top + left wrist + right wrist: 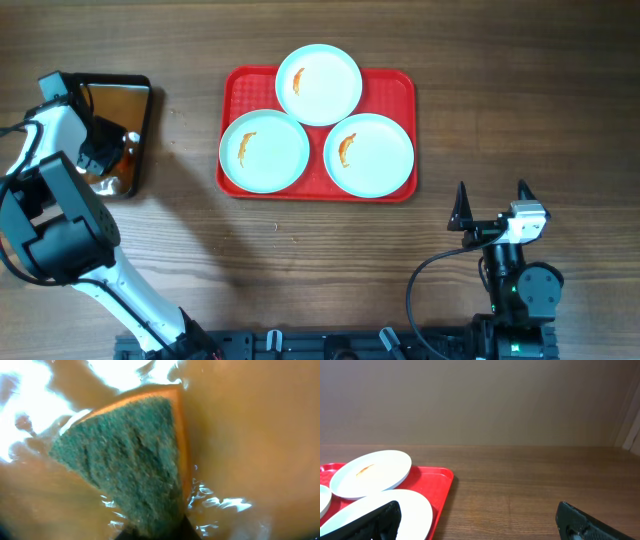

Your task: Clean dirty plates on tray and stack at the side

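Observation:
Three pale mint-white plates lie on the red tray (400,85): one at the back (328,90), one front left (270,158), one front right (378,160). Each has a small orange smear. My left gripper (112,150) is down in the black pan (142,100) of brownish water, shut on a green and orange sponge (130,460) that is partly under water. My right gripper (492,205) is open and empty, well above the table to the right front of the tray. The right wrist view shows the tray (440,482) and parts of three plates (370,472) (415,510).
The black pan stands at the far left of the wooden table (500,100), apart from the tray. Bare table lies right of the tray and in front of it.

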